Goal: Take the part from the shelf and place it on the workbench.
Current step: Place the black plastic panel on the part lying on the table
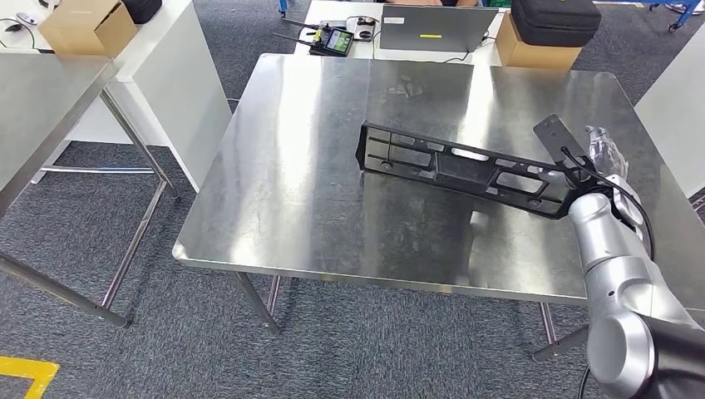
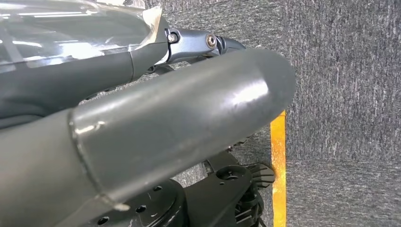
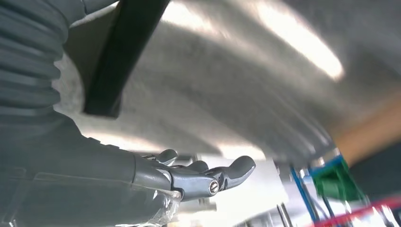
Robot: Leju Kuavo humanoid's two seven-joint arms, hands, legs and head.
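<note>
- Head view: the part (image 1: 465, 169), a long black frame with cut-out windows, is seen against the steel workbench (image 1: 332, 208), running from the middle of the top toward its right side.
- The right hand (image 1: 605, 158) sits at the part's right end, close to the workbench's right edge; its pale fingers lie just beyond the black end plate, and I cannot tell from here whether they grip it.
- No writing on the part can be read. Beyond the far edge, an open laptop (image 1: 432, 29) carries a small yellow strip, too small to read, beside a controller (image 1: 332, 40) with a lit screen.
- A cardboard box (image 1: 536, 51) with a black case (image 1: 555, 18) on it stands at the far right corner, just off the top.
- The left and near stretches of the bench top are bare steel; the near edge and left corner overhang grey carpet.
- A second steel table (image 1: 41, 116) stands well apart to the left, with carpet between; yellow floor tape (image 1: 25, 374) marks the near left corner.
- Left wrist view: the left hand (image 2: 156, 118) hangs over grey carpet, its thick thumb large in the foreground, holding nothing that shows; how the fingers lie I cannot tell. A yellow line (image 2: 279, 165) crosses the carpet.
- Right wrist view: the right hand's fingers (image 3: 227, 172) are extended and apart against the blurred steel surface; a black bar of the part (image 3: 123, 52) passes near the ribbed wrist cover.
</note>
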